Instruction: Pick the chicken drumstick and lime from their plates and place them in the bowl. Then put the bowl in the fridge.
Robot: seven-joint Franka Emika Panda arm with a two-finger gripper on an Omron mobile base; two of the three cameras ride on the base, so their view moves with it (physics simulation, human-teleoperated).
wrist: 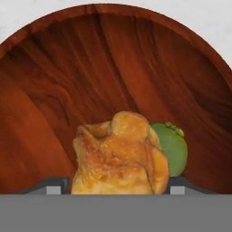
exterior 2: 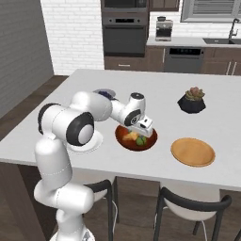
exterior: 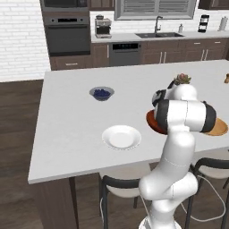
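The reddish-brown wooden bowl [wrist: 113, 68] [exterior 2: 151, 142] [exterior: 151, 121] sits on the island counter. Inside it lie the golden chicken drumstick [wrist: 120, 156] [exterior 2: 129, 136] and the green lime [wrist: 174, 147] [exterior 2: 140, 140], touching side by side. My gripper [wrist: 118, 186] [exterior 2: 140, 132] hangs just over the bowl, its two fingertips spread open on either side of the drumstick, not shut on it. The white plate [exterior: 121, 137] [exterior 2: 97, 141] lies bare to the left of the bowl. To the bowl's right the tan wooden plate [exterior 2: 193, 151] [exterior: 220, 128] is also bare. The fridge is out of view.
A grey bowl of blueberries [exterior: 102, 93] stands further back on the counter, and a black succulent pot [exterior 2: 191, 100] stands behind the wooden plate. Stools [exterior 2: 190, 207] line the counter's near edge. A wall oven [exterior: 68, 33] and a sink counter run along the back wall.
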